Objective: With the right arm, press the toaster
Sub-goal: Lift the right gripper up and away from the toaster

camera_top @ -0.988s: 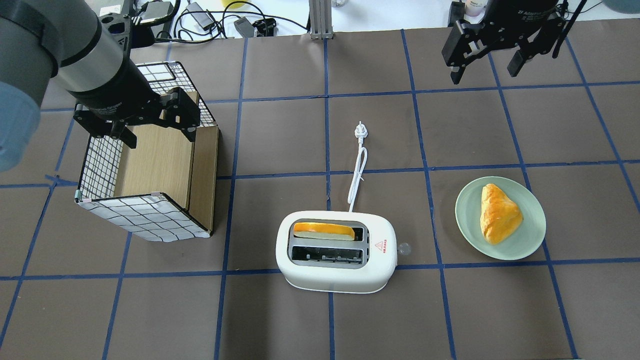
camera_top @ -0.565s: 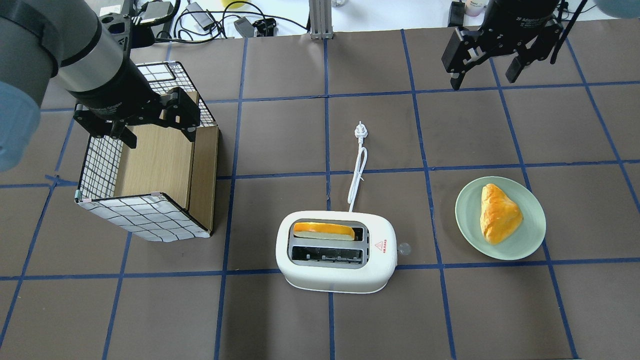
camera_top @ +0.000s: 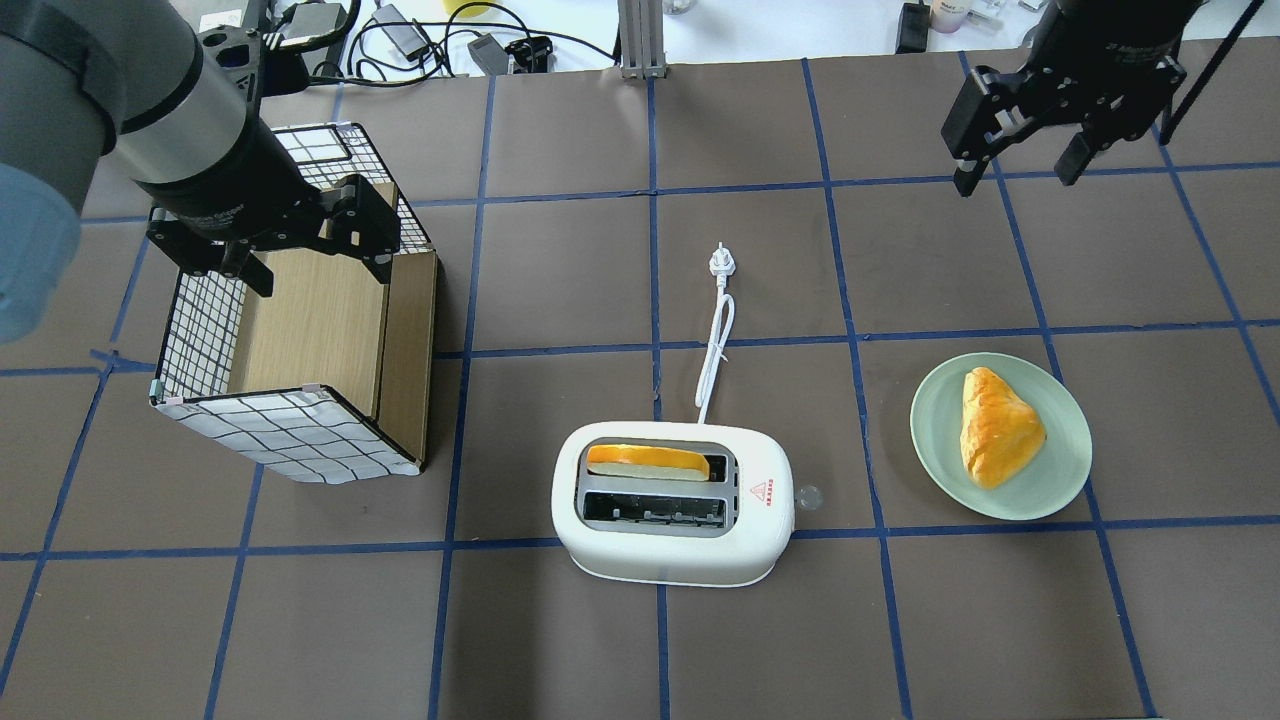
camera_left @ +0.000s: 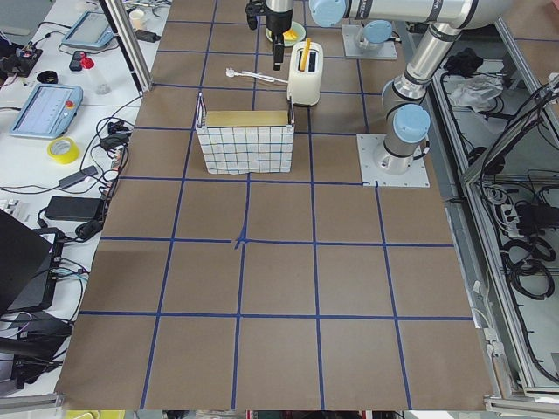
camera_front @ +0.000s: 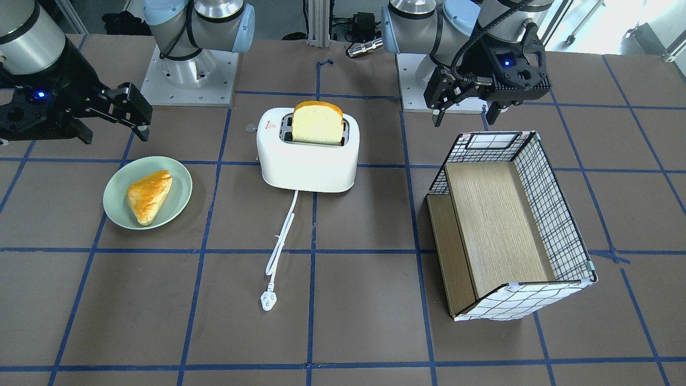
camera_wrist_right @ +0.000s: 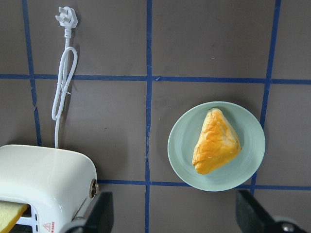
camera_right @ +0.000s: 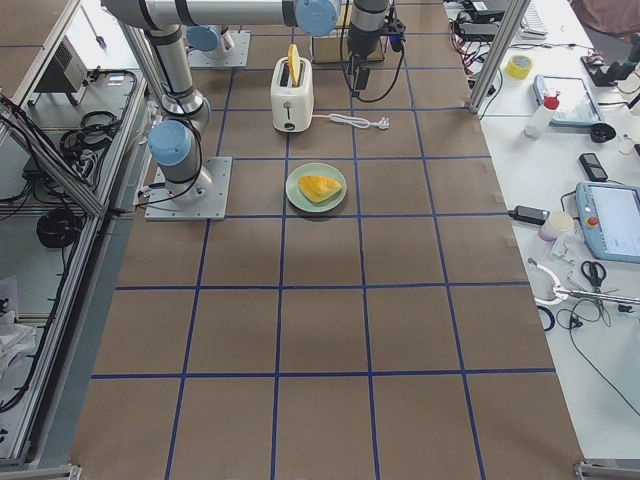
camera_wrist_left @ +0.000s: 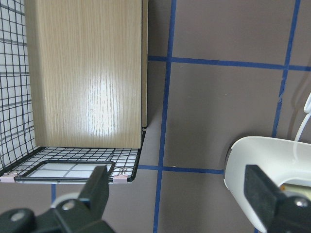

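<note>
The white two-slot toaster [camera_top: 670,545] stands at the near middle of the table and is also seen in the front view [camera_front: 308,161] and the right wrist view [camera_wrist_right: 43,179]. A bread slice [camera_top: 647,460] stands in its far slot. Its lever knob [camera_top: 808,495] sticks out of the end that faces the plate. Its white cord and plug [camera_top: 719,262] lie unplugged on the table. My right gripper [camera_top: 1017,165] is open and empty, high over the far right of the table, well away from the toaster. My left gripper [camera_top: 315,265] is open and empty over the basket.
A wire basket [camera_top: 290,430] with a checked liner and wooden boards stands at the left. A green plate [camera_top: 935,440] with a golden pastry [camera_top: 995,425] sits to the right of the toaster. Cables and gear lie beyond the table's far edge.
My right gripper has moved further to the right in the overhead view and stays open. The left arm, toaster and bread have not moved.
</note>
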